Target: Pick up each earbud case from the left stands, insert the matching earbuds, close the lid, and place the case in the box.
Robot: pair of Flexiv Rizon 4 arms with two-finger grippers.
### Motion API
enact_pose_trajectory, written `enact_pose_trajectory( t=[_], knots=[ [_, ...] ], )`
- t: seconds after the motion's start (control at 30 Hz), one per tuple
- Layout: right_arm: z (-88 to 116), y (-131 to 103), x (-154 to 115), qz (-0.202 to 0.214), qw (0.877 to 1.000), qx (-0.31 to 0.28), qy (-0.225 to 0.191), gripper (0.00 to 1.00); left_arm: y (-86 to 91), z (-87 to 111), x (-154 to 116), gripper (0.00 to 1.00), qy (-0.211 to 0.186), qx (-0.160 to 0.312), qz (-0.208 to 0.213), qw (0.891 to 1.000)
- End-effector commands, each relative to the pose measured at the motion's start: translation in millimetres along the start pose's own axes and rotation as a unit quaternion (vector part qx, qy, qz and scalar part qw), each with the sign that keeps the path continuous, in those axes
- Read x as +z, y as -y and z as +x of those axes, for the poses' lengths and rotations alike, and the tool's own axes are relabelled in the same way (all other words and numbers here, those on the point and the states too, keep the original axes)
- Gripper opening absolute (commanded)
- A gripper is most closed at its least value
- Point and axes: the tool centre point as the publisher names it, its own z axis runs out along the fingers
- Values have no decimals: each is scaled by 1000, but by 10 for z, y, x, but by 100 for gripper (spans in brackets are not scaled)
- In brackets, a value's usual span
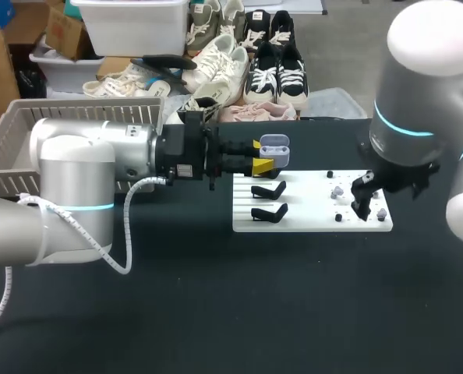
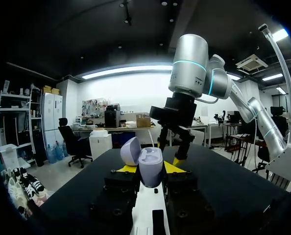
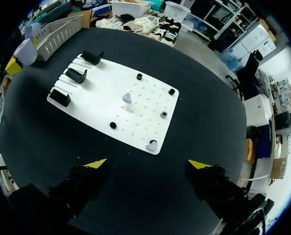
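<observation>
Fingers (image 2: 126, 169) of the left gripper (image 1: 264, 160) are clamping the open earbud case (image 1: 275, 148) from both sides, just above the frame's centre; this arm is stretching level from the left. Right gripper (image 3: 146, 164) is hanging over the white board (image 3: 106, 105), its fingers standing wide apart.

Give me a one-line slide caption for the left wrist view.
Left gripper grips an open lavender earbud case, the right arm just beyond it.

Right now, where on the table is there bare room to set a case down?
Widest: the bare black table on the near side of the white board. Crowded: the board's left end, with the black stands and the left hand holding the open case, and its right end, under the right hand.
</observation>
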Motion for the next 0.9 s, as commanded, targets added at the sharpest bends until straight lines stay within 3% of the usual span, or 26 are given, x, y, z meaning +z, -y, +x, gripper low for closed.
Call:
enact_pose_trajectory(
  t=[0.03, 0.17, 0.3, 0.57, 0.67, 0.9],
  knots=[
    [-62, 3, 136, -2, 1000, 3, -18, 100, 14, 0, 4, 0, 0, 1, -3, 1000],
    [-49, 30, 226, -5, 1000, 6, -24, 100, 14, 0, 4, 0, 0, 1, -3, 1000],
    [-48, 48, 293, -5, 1000, 9, -27, 82, 14, 0, 4, 0, 0, 1, -3, 1000],
    [-51, 62, 384, -4, 1000, 11, -26, 62, 14, 0, 4, 0, 0, 1, -3, 1000],
    [-56, 63, 397, -3, 1000, 13, -23, 49, 14, 0, 4, 0, 0, 1, -3, 1000],
    [-69, 60, 417, 0, 1000, 18, -19, 47, 14, 0, 4, 0, 0, 1, -3, 1000]
  ],
)
